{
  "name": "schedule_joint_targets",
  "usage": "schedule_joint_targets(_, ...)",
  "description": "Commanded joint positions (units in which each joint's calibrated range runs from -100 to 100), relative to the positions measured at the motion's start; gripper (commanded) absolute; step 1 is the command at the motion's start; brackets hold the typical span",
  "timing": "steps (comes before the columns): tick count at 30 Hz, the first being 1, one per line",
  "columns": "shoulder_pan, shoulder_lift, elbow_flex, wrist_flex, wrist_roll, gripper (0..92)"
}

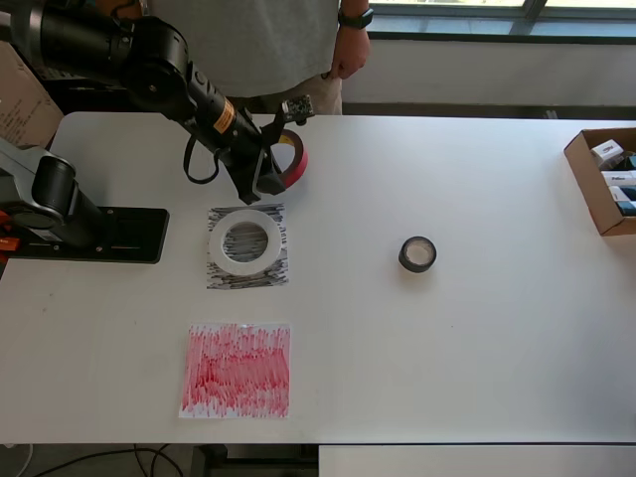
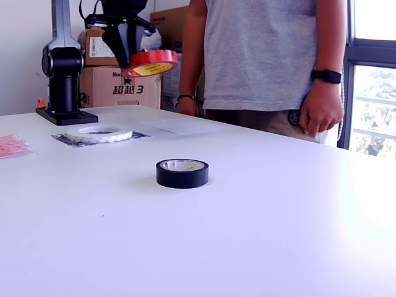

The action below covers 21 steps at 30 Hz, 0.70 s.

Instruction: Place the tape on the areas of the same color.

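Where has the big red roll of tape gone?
The large red tape roll is held in the robot's hand, lifted off the table, beyond the white ring in the overhead view.

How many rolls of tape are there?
3. The red roll hangs in the pincer above the table, the white ring lies on the black patch, the black roll on bare table.

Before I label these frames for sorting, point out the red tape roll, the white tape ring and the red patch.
red tape roll (image 2: 152, 62), exterior view, on its red side wall.
white tape ring (image 1: 243, 264), overhead view, on its near rim.
red patch (image 1: 237, 370), overhead view, on its middle.
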Motion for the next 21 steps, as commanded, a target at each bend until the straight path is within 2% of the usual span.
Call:
schedule_joint_targets(1,-17.1,0.5,-1.3,0.0,-3.6,0.0)
schedule_joint_targets(5,-25.2,0.5,-3.1,0.1,-5.1,0.0)
schedule_joint_targets(12,-38.0,0.5,-8.3,9.2,-6.1,0.0)
schedule_joint_targets(17,-42.8,0.8,-8.6,9.0,-6.6,0.0)
schedule_joint_targets(21,-43.6,2.1,-7.9,8.7,-8.2,0.0)
